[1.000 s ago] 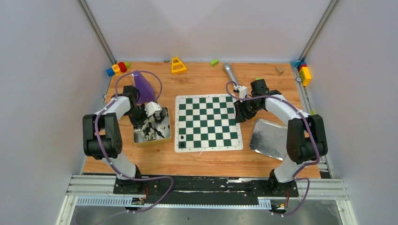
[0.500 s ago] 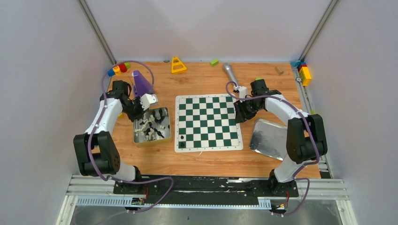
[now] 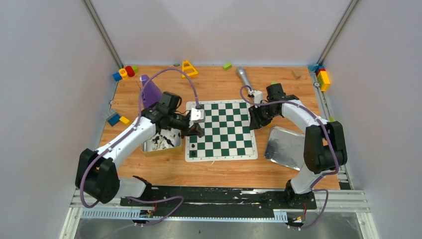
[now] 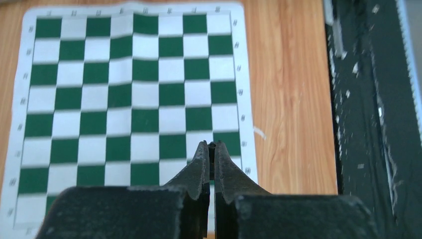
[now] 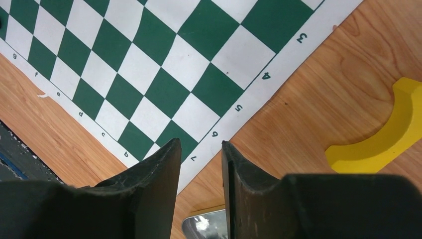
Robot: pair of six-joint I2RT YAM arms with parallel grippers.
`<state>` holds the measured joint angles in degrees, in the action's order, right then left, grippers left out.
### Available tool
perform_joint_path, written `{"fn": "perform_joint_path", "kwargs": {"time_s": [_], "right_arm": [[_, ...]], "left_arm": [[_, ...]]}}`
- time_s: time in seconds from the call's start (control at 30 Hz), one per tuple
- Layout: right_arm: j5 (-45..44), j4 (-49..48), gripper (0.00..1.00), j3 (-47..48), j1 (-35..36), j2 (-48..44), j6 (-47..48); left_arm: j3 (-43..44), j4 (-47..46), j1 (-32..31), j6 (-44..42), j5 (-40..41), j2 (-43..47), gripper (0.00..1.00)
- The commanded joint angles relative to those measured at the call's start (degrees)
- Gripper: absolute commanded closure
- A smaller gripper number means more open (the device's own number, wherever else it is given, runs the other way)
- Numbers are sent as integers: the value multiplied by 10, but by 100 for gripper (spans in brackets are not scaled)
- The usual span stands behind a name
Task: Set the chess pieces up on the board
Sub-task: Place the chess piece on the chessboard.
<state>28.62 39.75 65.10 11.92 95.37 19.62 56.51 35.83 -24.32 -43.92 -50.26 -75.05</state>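
Observation:
The green-and-white board [image 3: 221, 130] lies mid-table, and two black chess pieces stand on its near-left corner. More black and white chess pieces fill the metal tray [image 3: 160, 141] to its left. My left gripper [image 3: 196, 130] hovers over the board's left columns. In the left wrist view that gripper [image 4: 212, 145] is shut on a small black chess piece [image 4: 211, 155] pinched at its tips above the board [image 4: 124, 84]. My right gripper [image 3: 253, 121] sits at the board's right edge. Its jaws [image 5: 201, 143] are open with nothing between them, over the board's border [image 5: 239, 107].
An empty shiny tray [image 3: 287, 144] lies right of the board, its corner [image 5: 211, 226] below my right fingers. A yellow block [image 5: 383, 139] lies close by. A purple cone [image 3: 151, 91], a yellow triangle [image 3: 188, 68], a silver microphone [image 3: 244, 75] and coloured blocks [image 3: 124, 72] stand at the back.
The left arm has lifted from the tray of pieces and swung right over the board's left side, its jaws now shut. The right gripper stayed put, its jaws barely narrower.

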Motion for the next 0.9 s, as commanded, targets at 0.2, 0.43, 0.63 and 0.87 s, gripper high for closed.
{"fn": "perform_joint_path", "kwargs": {"time_s": [0.2, 0.43, 0.63, 0.87], "right_arm": [[15, -23, 64, 21, -47, -49, -2], [9, -24, 64, 19, -51, -46, 0], [9, -25, 64, 17, -53, -44, 2], [7, -24, 64, 14, -53, -43, 6]], "left_arm": [[-13, -497, -171, 244, -66, -161, 100], [-3, -692, -211, 319, -66, -301, 100], [-7, -761, -219, 331, -68, -361, 100], [-22, -788, -225, 324, -82, -383, 99]]}}
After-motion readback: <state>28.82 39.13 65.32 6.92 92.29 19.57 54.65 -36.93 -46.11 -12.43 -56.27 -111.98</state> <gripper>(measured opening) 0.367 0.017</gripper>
